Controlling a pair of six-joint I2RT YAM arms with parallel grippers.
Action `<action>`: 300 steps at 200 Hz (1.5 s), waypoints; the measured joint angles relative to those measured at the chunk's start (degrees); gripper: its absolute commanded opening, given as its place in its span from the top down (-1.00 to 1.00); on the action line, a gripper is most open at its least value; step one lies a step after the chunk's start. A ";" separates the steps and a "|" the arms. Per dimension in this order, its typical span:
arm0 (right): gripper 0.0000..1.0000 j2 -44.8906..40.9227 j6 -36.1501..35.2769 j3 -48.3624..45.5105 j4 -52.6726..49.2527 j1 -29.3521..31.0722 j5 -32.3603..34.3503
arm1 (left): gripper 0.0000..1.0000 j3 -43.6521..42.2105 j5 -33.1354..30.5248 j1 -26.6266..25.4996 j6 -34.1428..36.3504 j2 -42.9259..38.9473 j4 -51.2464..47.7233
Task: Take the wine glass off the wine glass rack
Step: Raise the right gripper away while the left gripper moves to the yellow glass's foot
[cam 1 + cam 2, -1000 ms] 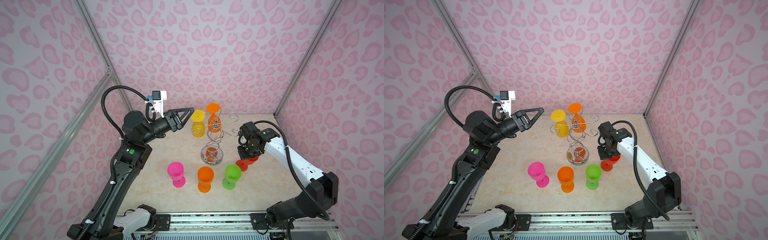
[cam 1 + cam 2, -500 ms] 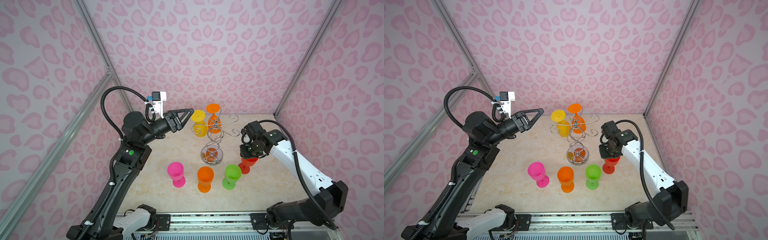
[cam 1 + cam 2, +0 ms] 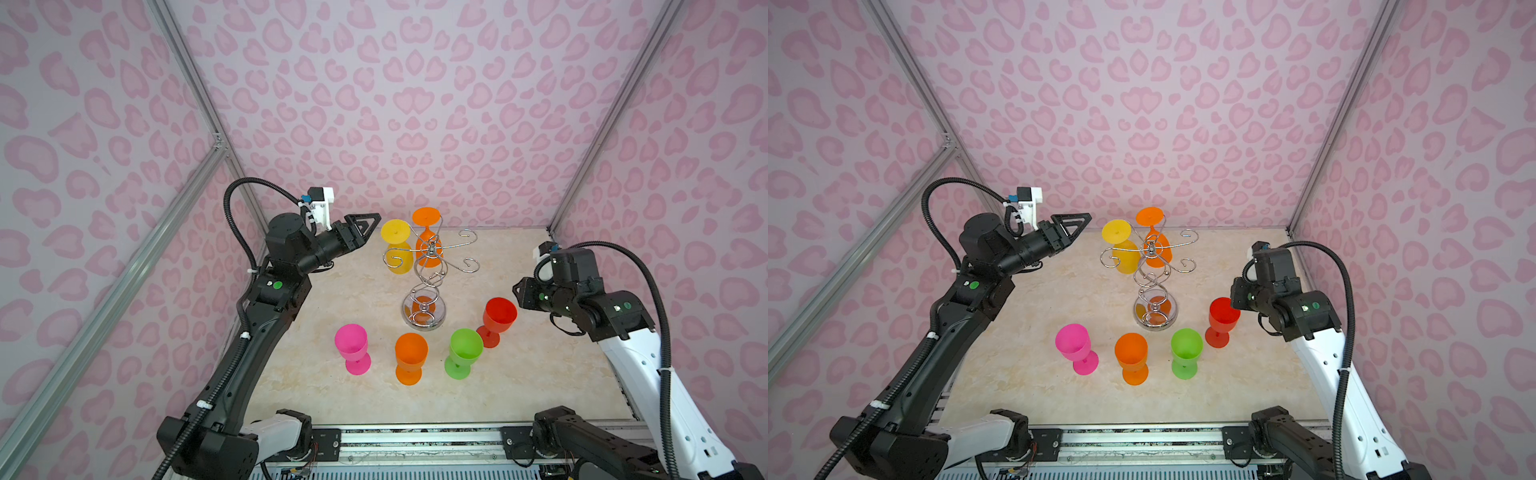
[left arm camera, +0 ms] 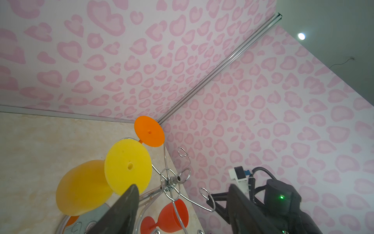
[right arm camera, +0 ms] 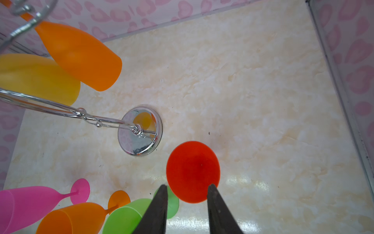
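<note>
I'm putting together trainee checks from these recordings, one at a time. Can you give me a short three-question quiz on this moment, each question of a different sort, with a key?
1. How many glasses hang on the wine glass rack?
2. True or false: the red glass hangs on the rack.
3. Which glass is nearest the open left gripper? A) pink glass B) yellow glass C) green glass

Key:
1. Two: the yellow one and the hanging orange glass.
2. False: it stands upright on the table.
3. B.
</note>
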 measured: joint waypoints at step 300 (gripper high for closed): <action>0.26 -4.17 3.52 -6.95 13.62 -7.45 -5.99 | 0.42 -0.61 5.64 -1.18 -1.81 11.89 0.68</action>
